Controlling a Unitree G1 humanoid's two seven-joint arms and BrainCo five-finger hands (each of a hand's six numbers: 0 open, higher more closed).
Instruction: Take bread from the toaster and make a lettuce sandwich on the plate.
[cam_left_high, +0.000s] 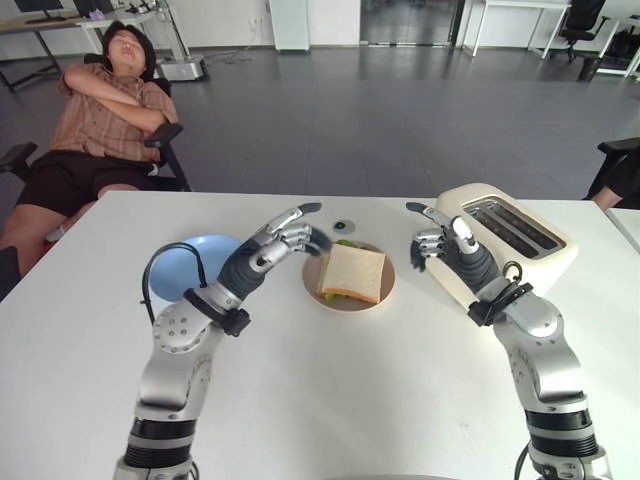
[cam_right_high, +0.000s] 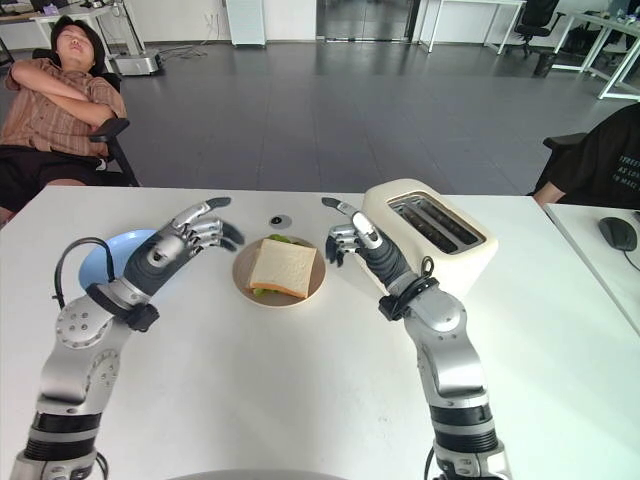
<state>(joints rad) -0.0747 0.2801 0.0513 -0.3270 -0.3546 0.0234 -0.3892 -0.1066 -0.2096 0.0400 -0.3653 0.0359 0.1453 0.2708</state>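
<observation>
Both empty, open — lift left hand (cam_left_high: 279, 241) and right hand (cam_left_high: 441, 241) clear of plate (cam_left_high: 343, 304) to avoid knocking sandwich (cam_left_high: 353, 272) askew.

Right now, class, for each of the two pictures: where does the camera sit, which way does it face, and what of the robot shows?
Left eye view: on the robot's head, facing forward and down at the table; both arms show, with the left hand and right hand flanking the sandwich.
Right eye view: just to the right, same aim; same arms and hands.
Shared: sandwich, toaster, blue dish, table.
</observation>
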